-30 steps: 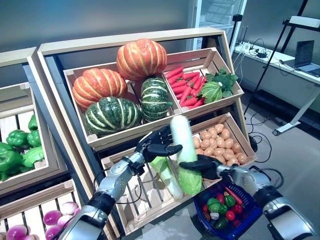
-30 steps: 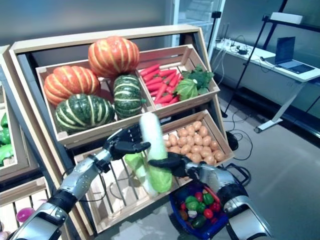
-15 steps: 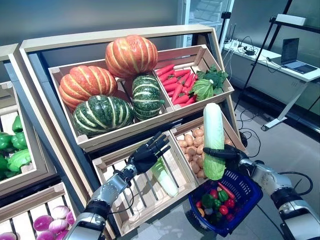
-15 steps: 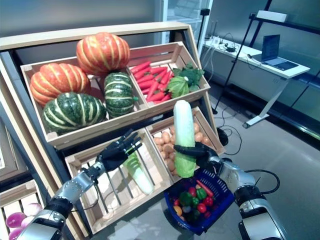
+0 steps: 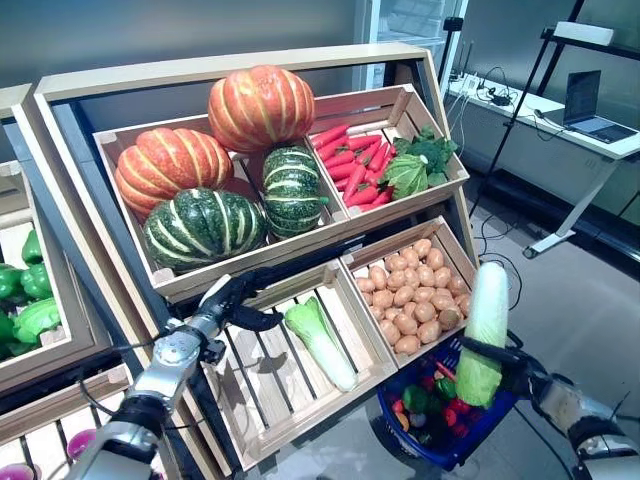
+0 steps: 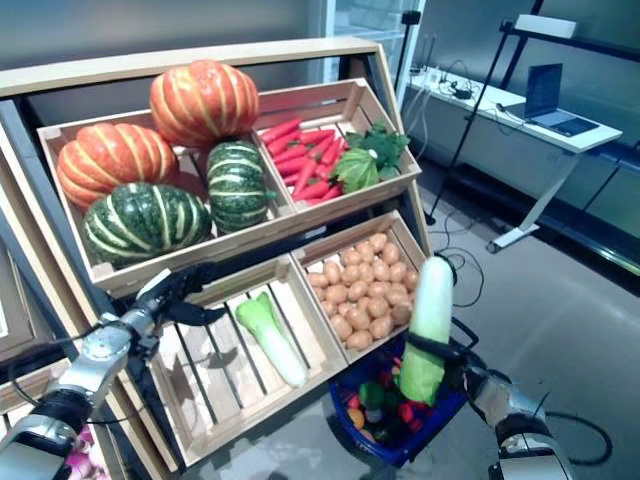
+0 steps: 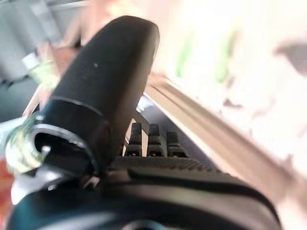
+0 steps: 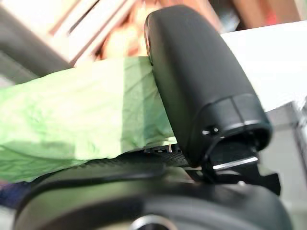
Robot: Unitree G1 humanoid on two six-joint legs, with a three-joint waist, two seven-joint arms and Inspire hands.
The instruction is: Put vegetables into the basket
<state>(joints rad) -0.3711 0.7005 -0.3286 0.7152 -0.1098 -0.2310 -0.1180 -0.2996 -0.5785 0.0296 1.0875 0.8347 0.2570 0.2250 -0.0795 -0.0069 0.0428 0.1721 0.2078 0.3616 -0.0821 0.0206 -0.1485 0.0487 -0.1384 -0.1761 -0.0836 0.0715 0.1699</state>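
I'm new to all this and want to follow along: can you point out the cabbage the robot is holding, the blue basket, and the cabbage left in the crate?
held cabbage (image 5: 488, 310): left eye view, white stalk.
blue basket (image 6: 372, 447): right eye view, front rim.
crate cabbage (image 5: 322, 343): left eye view, pale stalk.

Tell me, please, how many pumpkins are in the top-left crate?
4: an orange pumpkin at the back, another orange one on the left, a green striped one in front, and a smaller green one on the right. Others may be hidden behind.
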